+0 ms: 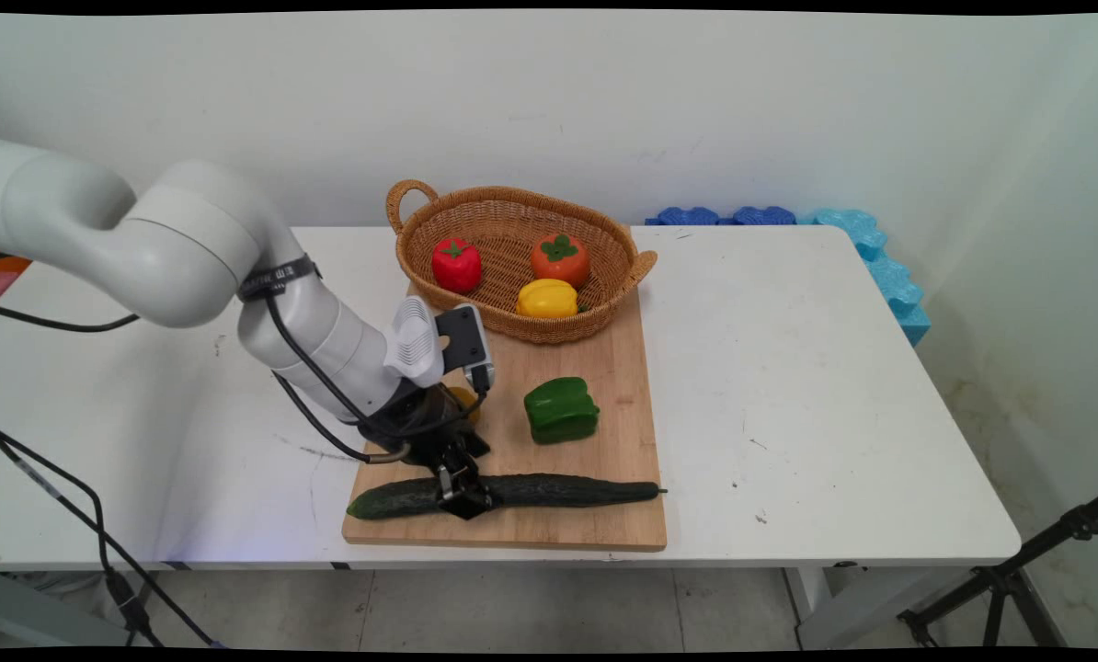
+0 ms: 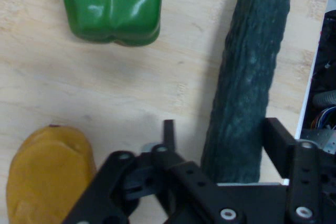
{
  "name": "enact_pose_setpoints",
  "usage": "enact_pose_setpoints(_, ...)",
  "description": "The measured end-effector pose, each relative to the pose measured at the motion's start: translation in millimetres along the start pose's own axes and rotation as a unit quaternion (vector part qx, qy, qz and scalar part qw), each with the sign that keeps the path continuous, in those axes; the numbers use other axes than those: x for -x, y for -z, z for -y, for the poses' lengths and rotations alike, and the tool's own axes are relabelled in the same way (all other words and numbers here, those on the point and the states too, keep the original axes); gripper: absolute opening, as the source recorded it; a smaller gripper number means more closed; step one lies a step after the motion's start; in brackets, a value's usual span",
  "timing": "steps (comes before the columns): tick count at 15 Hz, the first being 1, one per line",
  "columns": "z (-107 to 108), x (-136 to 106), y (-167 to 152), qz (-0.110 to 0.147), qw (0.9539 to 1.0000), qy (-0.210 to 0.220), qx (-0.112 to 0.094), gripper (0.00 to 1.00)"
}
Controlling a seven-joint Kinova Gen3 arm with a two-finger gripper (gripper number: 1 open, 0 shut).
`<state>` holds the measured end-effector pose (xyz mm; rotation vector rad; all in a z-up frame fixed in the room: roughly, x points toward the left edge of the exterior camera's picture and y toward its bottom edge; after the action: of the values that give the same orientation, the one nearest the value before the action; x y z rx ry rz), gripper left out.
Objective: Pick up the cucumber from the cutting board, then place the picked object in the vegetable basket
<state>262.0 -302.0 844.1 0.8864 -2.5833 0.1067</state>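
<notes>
A long dark green cucumber [image 1: 558, 490] [image 2: 252, 66] lies along the near edge of a wooden cutting board [image 1: 618, 359] [image 2: 79, 87]. My gripper [image 1: 462, 492] [image 2: 220, 135] is down on the cucumber's left part, open, with one finger on each side. The right finger [image 2: 275, 135] is at the cucumber's skin; the left finger [image 2: 168, 129] stands a little apart from it. A green bell pepper [image 1: 560, 409] [image 2: 113, 6] sits on the board just beyond. A yellow-orange fruit [image 1: 464, 400] [image 2: 47, 177] lies by the hand, mostly hidden in the main view.
A wicker basket [image 1: 411, 195] stands on the board's far end, holding a red fruit [image 1: 456, 265], an orange persimmon [image 1: 560, 259] and a yellow pepper [image 1: 547, 298]. Blue foam pieces [image 1: 880, 267] line the table's far right corner. Black cables hang at the left.
</notes>
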Motion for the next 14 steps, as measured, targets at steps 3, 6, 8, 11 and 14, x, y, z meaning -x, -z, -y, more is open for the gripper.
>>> enact_pose_setpoints(3,1,-2,-3,-0.002,1.0000,-0.005,0.001,0.00)
enact_pose_setpoints(6,0,-4,-1,-0.011,0.9999,-0.013,0.004,0.00)
enact_pose_setpoints(8,-1,-6,5,-0.018,0.9997,-0.017,0.006,0.00)
enact_pose_setpoints(11,-3,-7,33,-0.037,0.9989,-0.026,0.014,0.00)
enact_pose_setpoints(14,-5,-7,62,-0.055,0.9978,-0.032,0.020,0.00)
